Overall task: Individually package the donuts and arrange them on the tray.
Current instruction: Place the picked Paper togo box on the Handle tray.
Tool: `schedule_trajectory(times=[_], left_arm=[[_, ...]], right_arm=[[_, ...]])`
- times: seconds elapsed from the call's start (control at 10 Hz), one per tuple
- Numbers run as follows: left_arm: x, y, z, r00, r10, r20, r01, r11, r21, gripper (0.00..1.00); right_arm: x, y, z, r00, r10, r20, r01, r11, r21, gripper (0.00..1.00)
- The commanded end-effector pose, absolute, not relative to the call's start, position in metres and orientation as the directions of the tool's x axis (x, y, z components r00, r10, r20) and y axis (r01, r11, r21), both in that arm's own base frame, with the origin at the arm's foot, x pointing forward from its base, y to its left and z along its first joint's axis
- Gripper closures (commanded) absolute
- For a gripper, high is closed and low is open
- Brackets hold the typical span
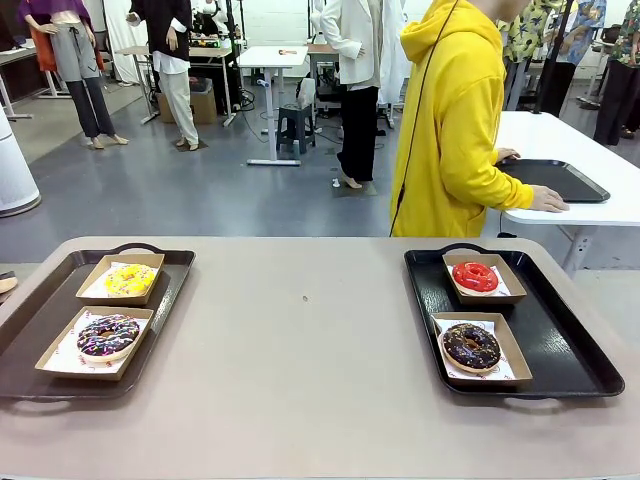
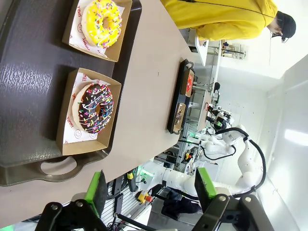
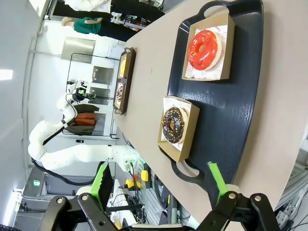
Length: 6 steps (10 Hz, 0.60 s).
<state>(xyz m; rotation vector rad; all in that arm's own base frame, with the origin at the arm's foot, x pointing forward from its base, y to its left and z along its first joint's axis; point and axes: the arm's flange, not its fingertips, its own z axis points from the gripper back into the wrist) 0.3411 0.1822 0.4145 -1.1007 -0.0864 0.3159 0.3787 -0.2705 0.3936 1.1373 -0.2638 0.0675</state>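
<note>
On the left tray [image 1: 40,320] a yellow-glazed donut [image 1: 129,279] lies in the far cardboard box and a chocolate donut with coloured sprinkles [image 1: 108,335] in the near box. The right tray [image 1: 560,350] holds a red-glazed donut [image 1: 474,276] in its far box and a dark chocolate donut [image 1: 471,345] in the near one. My left gripper [image 2: 150,188] hangs open high up and back from the near side of the left tray, short of the sprinkled donut [image 2: 95,108]. My right gripper [image 3: 161,184] is open too, high up and back from the right tray.
A person in a yellow hoodie [image 1: 452,120] stands beyond the far edge, turned away, hands on another table with a black tray [image 1: 555,178]. Bare tabletop [image 1: 300,330] lies between the two trays.
</note>
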Motion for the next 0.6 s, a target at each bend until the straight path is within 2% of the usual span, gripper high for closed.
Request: schedule_trajectory(times=[0.0, 0.5], left_arm=[[0.3393, 0.1836, 0.4157, 0.953, 0.293, -0.081, -0.201, 0.408, -0.891, 0.05], [0.3393, 0.1836, 0.4157, 0.953, 0.293, -0.081, -0.201, 0.408, -0.891, 0.05]], right_arm=[[0.3753, -0.2684, 0.396, 0.969, -0.075, 0.233, -0.18, 0.427, 0.886, 0.0], [0.3753, -0.2684, 0.396, 0.969, -0.075, 0.233, -0.18, 0.427, 0.886, 0.0]])
